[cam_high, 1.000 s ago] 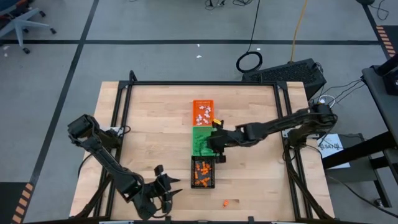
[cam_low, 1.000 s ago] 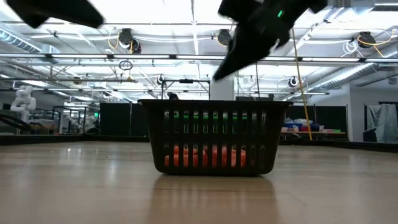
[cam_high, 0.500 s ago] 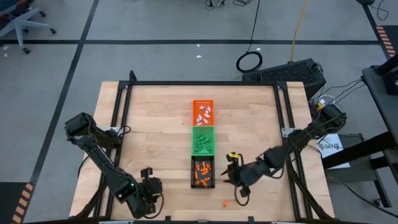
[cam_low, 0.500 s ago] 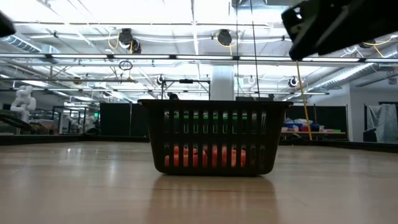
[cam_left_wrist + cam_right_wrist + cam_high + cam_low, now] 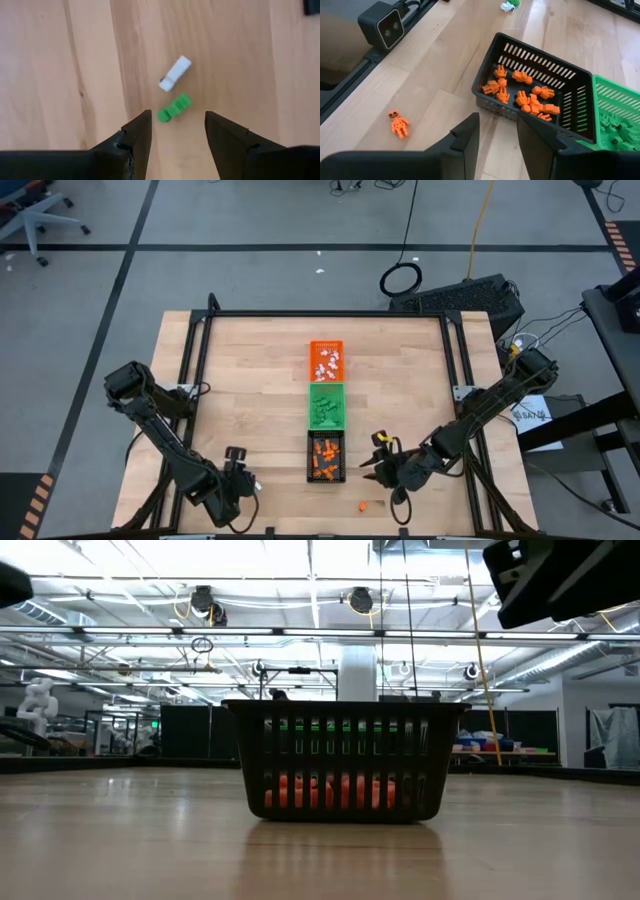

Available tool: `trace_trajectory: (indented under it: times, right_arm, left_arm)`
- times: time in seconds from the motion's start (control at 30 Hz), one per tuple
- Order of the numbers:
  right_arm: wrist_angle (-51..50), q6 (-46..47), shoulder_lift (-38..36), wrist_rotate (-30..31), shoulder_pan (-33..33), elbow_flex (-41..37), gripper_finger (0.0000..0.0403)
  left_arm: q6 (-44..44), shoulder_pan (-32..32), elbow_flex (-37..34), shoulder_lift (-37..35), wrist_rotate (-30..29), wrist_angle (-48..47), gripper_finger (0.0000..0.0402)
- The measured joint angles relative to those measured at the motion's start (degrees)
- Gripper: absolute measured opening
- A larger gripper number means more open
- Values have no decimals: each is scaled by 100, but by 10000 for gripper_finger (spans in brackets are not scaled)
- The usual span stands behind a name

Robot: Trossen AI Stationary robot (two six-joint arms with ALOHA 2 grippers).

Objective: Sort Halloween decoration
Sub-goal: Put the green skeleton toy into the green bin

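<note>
Mostly sorted: three trays in a column mid-table. Orange tray (image 5: 326, 360) farthest back holds white trinkets (image 5: 327, 363), green tray (image 5: 326, 405) in the middle holds green trinkets (image 5: 324, 411), black tray (image 5: 326, 457) nearest the front edge holds orange trinkets (image 5: 324, 459).

Left gripper (image 5: 237, 476) hovers low over the front-left part of the table, well left of the black tray. In its wrist view the jaws stand parted with nothing between the fingers (image 5: 136, 135). A loose green trinket (image 5: 173, 108) lies on the wood just ahead of the gap between the jaws, and a loose white trinket (image 5: 175, 73) lies just beyond it, close to it but apart.

Right gripper (image 5: 381, 465) sits just right of the black tray near the front edge. Jaws parted, holding nothing; fingers (image 5: 465, 138) empty in the wrist view. A loose orange skeleton (image 5: 364, 506) lies on the bare table (image 5: 250, 380) near the front edge, near this gripper, not between its jaws. Right wrist view also shows the black tray's orange pile (image 5: 522, 95) and a corner of the green tray (image 5: 615, 112).

Low view: the black tray (image 5: 342, 760) with orange pieces visible through its slats.
</note>
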Motion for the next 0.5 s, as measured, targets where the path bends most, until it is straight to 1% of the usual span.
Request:
trace_trajectory:
  times: [0.1,0.23,0.4,0.5]
  right_arm:
    - [-1,0,0,0,0,0,118]
    - [-4,0,0,-6,0,0,118]
    - [-7,0,0,-13,0,0,118]
    - [-7,0,0,-14,2,0,118]
  left_arm:
    - [164,0,0,0,-198,2,177]
    - [204,9,0,78,-209,16,177]
    - [566,9,-2,288,-214,229,177]
    - [622,9,-2,399,-218,347,177]
